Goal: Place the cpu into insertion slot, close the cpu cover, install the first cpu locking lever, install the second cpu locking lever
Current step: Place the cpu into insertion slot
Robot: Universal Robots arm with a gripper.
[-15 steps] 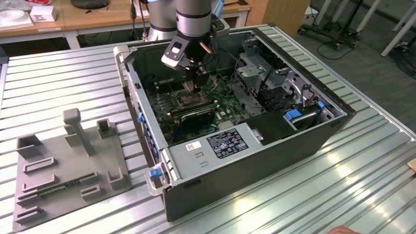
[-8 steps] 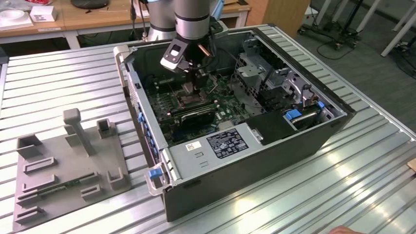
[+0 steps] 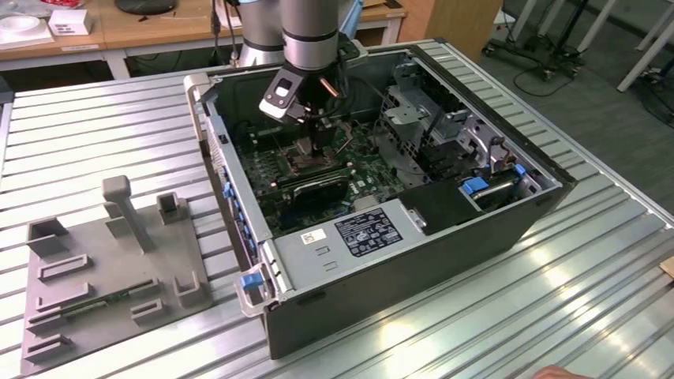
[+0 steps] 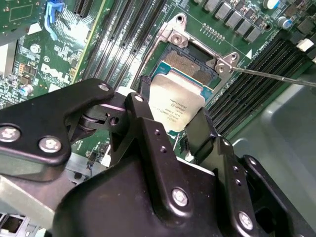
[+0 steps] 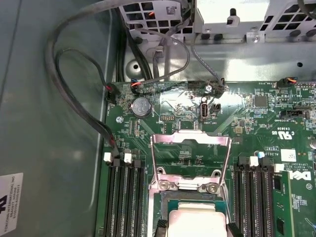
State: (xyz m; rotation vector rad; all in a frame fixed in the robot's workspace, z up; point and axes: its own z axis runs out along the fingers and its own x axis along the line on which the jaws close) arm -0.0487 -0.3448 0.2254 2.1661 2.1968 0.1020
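Observation:
The silvery cpu [image 4: 178, 101] sits between my black fingers [image 4: 143, 123], tilted just over the insertion slot [image 4: 190, 61], whose dark pin field shows beyond the chip's edge. My gripper [image 4: 169, 112] is shut on the cpu. In the first wrist view the cpu [image 5: 197, 216] lies at the socket with the gripper [image 5: 196, 229] around it. The cpu cover [image 5: 190, 138] is swung open past the slot, and the board shows through its window. A thin locking lever [image 4: 276, 76] sticks out beside the socket. In the exterior view the gripper [image 3: 311, 147] reaches down into the open computer case.
Black memory slots [image 5: 126, 197] flank the socket on both sides. Grey cables [image 5: 74, 89] loop along the case wall. A metal drive cage [image 3: 421, 110] stands on the exterior view's right. A grey fixture plate [image 3: 106, 260] lies on the slatted table on the exterior view's left.

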